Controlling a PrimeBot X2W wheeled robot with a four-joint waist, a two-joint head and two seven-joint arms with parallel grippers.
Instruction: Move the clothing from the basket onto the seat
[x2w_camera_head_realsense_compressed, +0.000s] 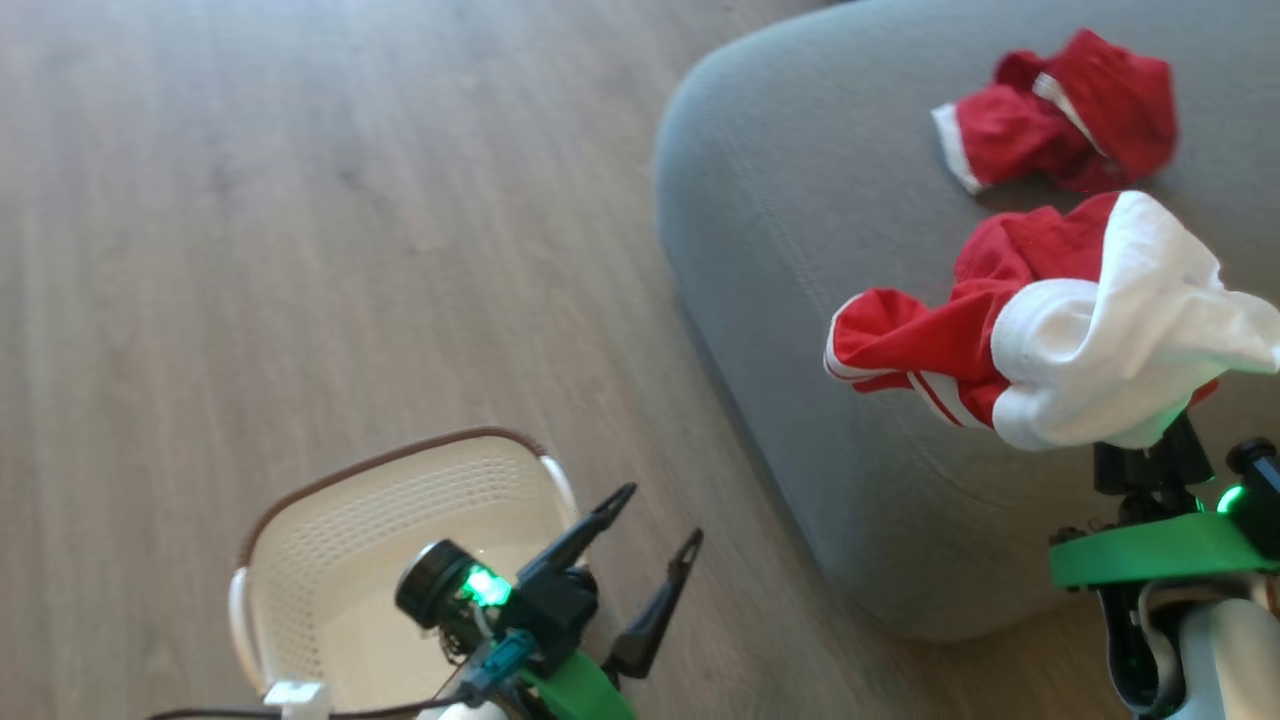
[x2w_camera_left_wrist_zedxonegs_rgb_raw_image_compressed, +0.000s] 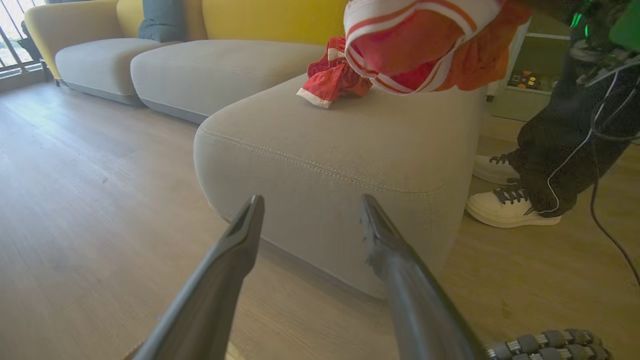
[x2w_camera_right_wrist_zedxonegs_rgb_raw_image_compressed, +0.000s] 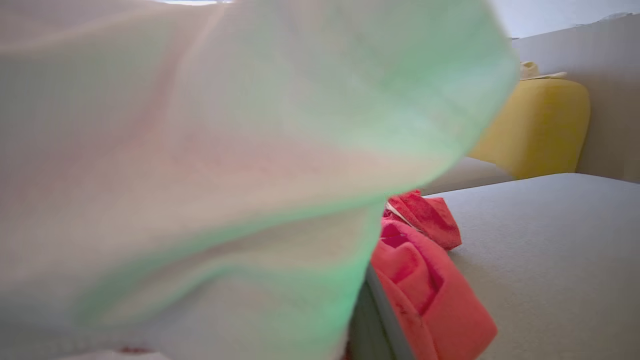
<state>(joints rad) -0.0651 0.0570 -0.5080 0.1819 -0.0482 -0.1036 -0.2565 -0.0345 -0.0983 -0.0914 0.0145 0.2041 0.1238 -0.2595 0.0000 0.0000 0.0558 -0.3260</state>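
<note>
The white perforated basket (x2w_camera_head_realsense_compressed: 330, 560) with a brown rim stands on the floor at the lower left, and I see no cloth in the part that shows. My left gripper (x2w_camera_head_realsense_compressed: 662, 515) hovers open just right of it, its fingers pointing at the seat's side (x2w_camera_left_wrist_zedxonegs_rgb_raw_image_compressed: 311, 200). The grey seat (x2w_camera_head_realsense_compressed: 800, 250) carries one crumpled red garment (x2w_camera_head_realsense_compressed: 1080, 110) at its far end. My right gripper (x2w_camera_head_realsense_compressed: 1150, 455) is shut on a bundle of clothing held above the seat: a red striped piece (x2w_camera_head_realsense_compressed: 930, 340) and a white cloth (x2w_camera_head_realsense_compressed: 1110, 320). That cloth (x2w_camera_right_wrist_zedxonegs_rgb_raw_image_compressed: 225, 150) hides the fingers.
Wooden floor (x2w_camera_head_realsense_compressed: 300, 200) spreads left of the seat. A person's white shoes (x2w_camera_left_wrist_zedxonegs_rgb_raw_image_compressed: 505, 210) and dark trouser legs stand to the right of the seat, with cables hanging there. More grey cushions (x2w_camera_left_wrist_zedxonegs_rgb_raw_image_compressed: 210, 70) and yellow backrests (x2w_camera_left_wrist_zedxonegs_rgb_raw_image_compressed: 270, 20) lie beyond.
</note>
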